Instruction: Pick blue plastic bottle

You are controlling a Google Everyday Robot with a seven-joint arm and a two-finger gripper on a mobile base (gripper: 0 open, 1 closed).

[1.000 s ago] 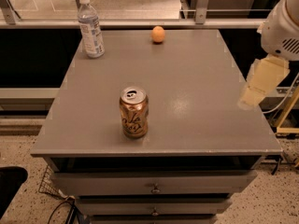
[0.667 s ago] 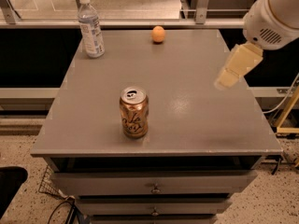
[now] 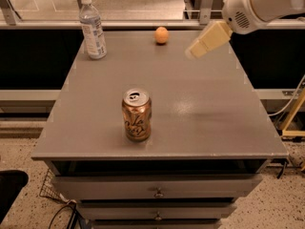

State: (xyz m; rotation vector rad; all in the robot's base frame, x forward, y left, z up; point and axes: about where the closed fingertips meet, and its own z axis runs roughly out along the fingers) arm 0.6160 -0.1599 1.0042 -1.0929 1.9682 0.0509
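The blue plastic bottle (image 3: 93, 28) stands upright at the far left corner of the grey table (image 3: 200, 123). It is tall, slim and clear, with a white cap and a pale label. My gripper (image 3: 196, 49) hangs above the far right part of the table, at the end of the white arm (image 3: 259, 6) that comes in from the upper right. It is well to the right of the bottle and holds nothing that I can see.
A copper-brown drink can (image 3: 137, 114) stands upright near the table's front middle. A small orange ball (image 3: 161, 35) lies near the far edge, between bottle and gripper. Drawers (image 3: 157, 191) sit under the table top. A railing runs behind the table.
The arm and gripper have moved left and toward the far side, from the table's right edge to above its far right part. Bottle, can and ball have not moved.
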